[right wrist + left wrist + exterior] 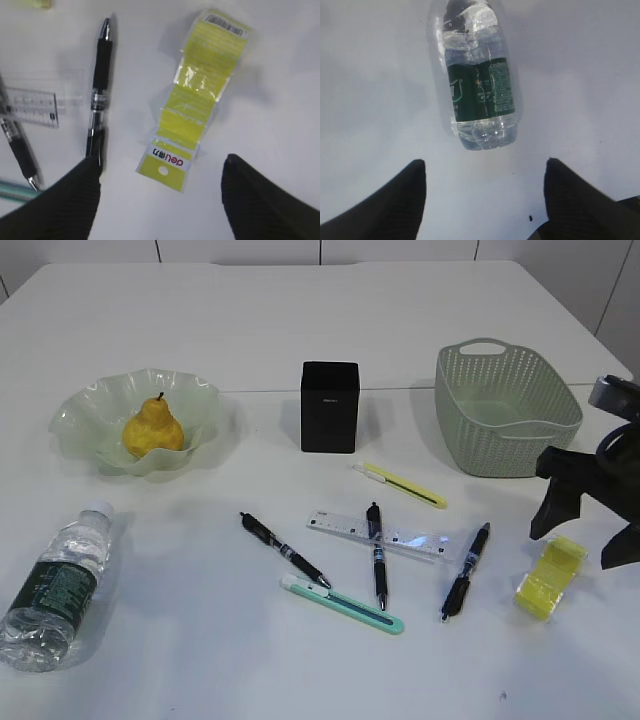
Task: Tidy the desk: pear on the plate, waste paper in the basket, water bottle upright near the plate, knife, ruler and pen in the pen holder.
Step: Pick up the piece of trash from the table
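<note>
Bench (300, 300): white, matte, wide, with a faint seam running across it. Small dark specks mark its surface in places. Wall (240, 250) behind: white panels split by thin dark vertical joints. Light: even, with soft shadows.

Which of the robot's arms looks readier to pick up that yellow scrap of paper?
The right one. Its open pincer hovers directly over the waste paper, close to the basket. The left pincer is above the lying water bottle at the near left.
</note>
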